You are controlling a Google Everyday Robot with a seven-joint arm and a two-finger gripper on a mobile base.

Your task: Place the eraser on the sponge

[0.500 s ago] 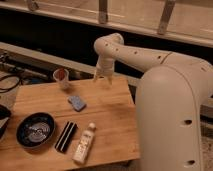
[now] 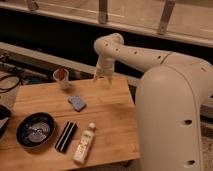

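The long black pale-striped eraser (image 2: 65,136) lies on the wooden table (image 2: 115,117) at 7 o'clock from the flat blue sponge (image 2: 76,103), apart from it, so lifting and placing remain; the white gripper (image 2: 102,76) hovers at the sponge's 1 o'clock, seemingly empty, its spread untellable.

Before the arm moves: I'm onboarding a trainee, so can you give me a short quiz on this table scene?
1. True or false: the eraser already lies on the sponge.
2. Fill in: the gripper hovers at the table's ____ edge (near/far).
3. The eraser lies between the black bowl and what? A) white bottle B) sponge C) gripper

Key: 1 false, they lie apart; 2 far; 3 A.
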